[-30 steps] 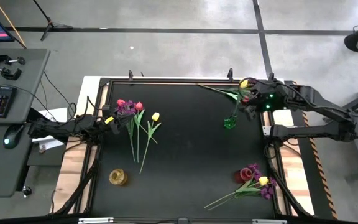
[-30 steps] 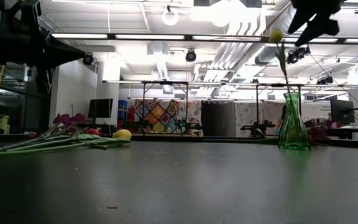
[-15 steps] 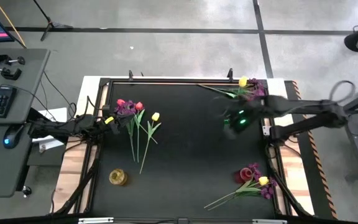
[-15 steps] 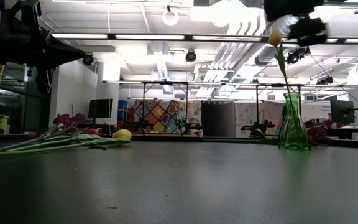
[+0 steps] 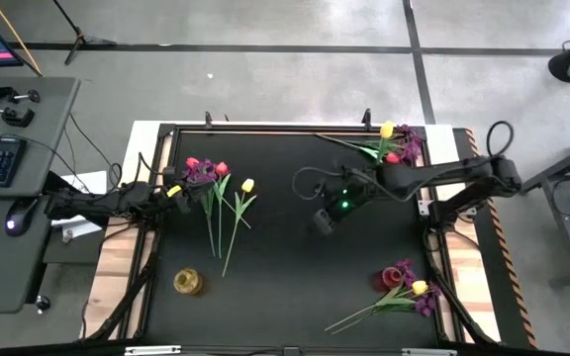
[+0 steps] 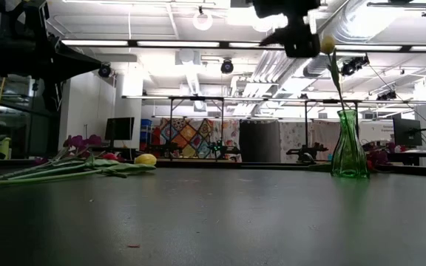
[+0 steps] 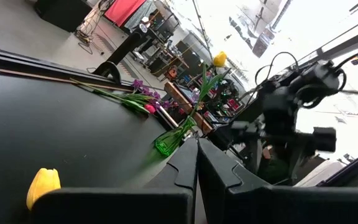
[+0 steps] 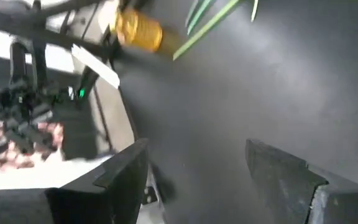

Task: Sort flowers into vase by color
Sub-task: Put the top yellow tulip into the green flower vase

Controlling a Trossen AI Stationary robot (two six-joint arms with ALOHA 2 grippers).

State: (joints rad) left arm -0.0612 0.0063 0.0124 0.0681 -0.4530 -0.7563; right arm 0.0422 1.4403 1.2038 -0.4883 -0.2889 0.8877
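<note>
From above, the right hand (image 5: 323, 220) hangs empty over the middle of the black surface (image 5: 285, 277), fingers spread, and the loose flowers (image 5: 221, 198) lie toward its 9 o'clock, stems running roughly 12 to 6 with the heads at the 12 end. Counted there: two red tulips, one yellow tulip, one purple spray. The left hand (image 5: 173, 190), clenched on nothing, sits right beside those heads, so it is the nearer of the two. A second bunch (image 5: 399, 295) lies at 5 o'clock by a red vase (image 5: 392, 278), a third (image 5: 389, 145) at 1 o'clock, and a yellow vase (image 5: 188, 282) at 7 o'clock. From surface level, the green vase (image 6: 349, 148) stands upright at 3 o'clock with one yellow tulip (image 6: 328, 44) in it; the right hand is high at 12 o'clock. The left wrist view shows the closed fingers (image 7: 197, 168) aimed at the green vase, a yellow head (image 7: 43, 185) beside them. The right wrist view shows spread fingers (image 8: 284, 174), bare surface between, green stems (image 8: 207, 25) and the yellow vase ahead.
</note>
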